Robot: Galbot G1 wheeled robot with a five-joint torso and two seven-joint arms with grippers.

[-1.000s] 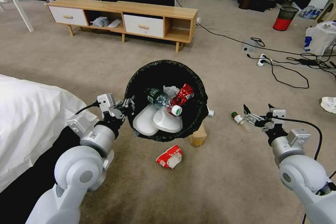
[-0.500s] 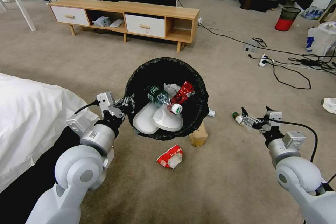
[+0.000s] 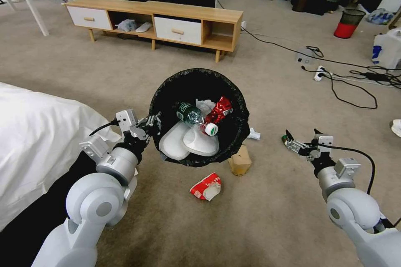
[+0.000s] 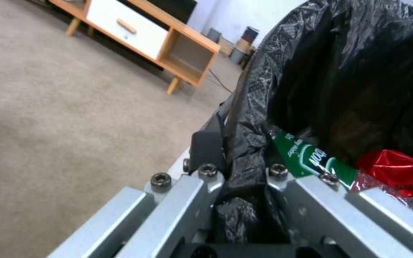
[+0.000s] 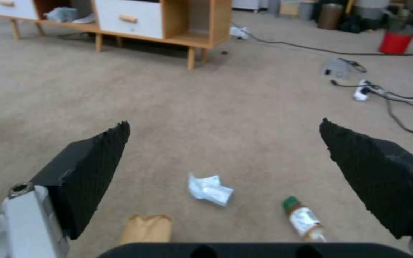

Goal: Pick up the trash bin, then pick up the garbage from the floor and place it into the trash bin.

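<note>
Above the carpet, left gripper [image 3: 151, 125] is clamping the trash bin [image 3: 234, 127] rim; right gripper [image 3: 301, 141] is hovering, jaws wide, empty.

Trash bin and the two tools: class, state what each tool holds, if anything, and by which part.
The left tool grips the trash bin by its bag-lined rim, on the robot's left side. The right tool is open above the floor, holding nothing.

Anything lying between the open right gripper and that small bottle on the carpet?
Nothing: in the right wrist view only bare carpet separates the right gripper from the bottle; the tissue lies beside it.
</note>
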